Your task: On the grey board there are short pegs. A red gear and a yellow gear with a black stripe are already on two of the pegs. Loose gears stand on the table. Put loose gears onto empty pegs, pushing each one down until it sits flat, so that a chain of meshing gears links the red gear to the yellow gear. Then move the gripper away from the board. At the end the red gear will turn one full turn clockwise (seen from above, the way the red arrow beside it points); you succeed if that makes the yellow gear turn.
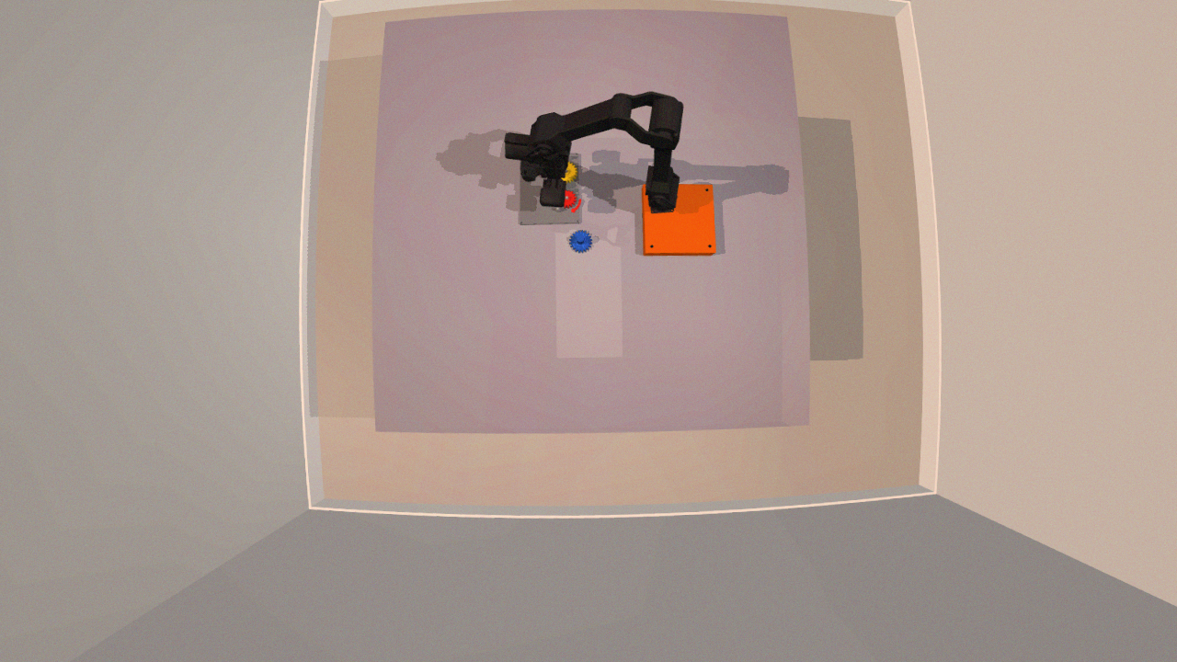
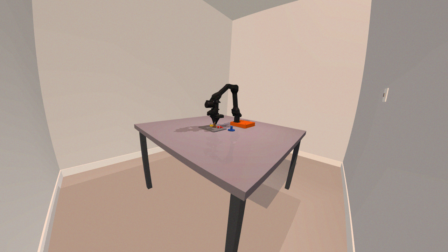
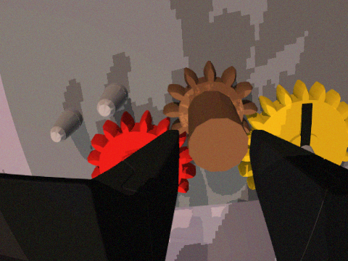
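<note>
Fingers parted, the gripper (image 1: 554, 188) (image 2: 214, 124) (image 3: 214, 142) straddled the brown gear's (image 2: 214, 126) (image 3: 214, 106) knob, slim gaps either side! On the table (image 1: 461, 329) (image 2: 219, 150) lay the grey board (image 1: 531, 217) (image 2: 205, 128) (image 3: 43, 54); blue gear (image 1: 580, 241) (image 2: 231, 129) nearby, brown between yellow gear (image 1: 569, 172) (image 2: 211, 125) (image 3: 326, 123) and red gear (image 1: 569, 198) (image 2: 218, 127) (image 3: 119, 148), two pegs (image 3: 112, 99) bare.
</note>
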`<act>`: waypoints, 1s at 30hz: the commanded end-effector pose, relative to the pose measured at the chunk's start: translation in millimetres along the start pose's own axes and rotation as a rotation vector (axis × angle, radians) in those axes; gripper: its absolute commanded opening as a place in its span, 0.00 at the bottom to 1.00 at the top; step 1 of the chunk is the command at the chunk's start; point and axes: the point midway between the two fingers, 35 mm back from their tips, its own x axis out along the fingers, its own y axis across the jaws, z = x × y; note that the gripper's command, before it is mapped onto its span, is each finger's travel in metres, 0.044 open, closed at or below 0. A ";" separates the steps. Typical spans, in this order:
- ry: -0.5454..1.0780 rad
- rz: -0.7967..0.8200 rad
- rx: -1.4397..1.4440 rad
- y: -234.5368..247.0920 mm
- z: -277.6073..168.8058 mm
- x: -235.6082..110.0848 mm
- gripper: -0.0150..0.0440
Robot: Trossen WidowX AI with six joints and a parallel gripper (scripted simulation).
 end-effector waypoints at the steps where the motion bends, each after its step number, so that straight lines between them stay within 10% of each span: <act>1: -0.008 0.000 0.013 -0.3 2.2 -6.5 0.49; 10: -0.008 0.000 0.013 -0.3 1.8 -46.8 0.49; 21: 0.004 0.000 0.009 0.1 -4.9 -87.9 0.98; 30: 0.004 0.000 0.009 0.1 -4.9 -87.9 1.00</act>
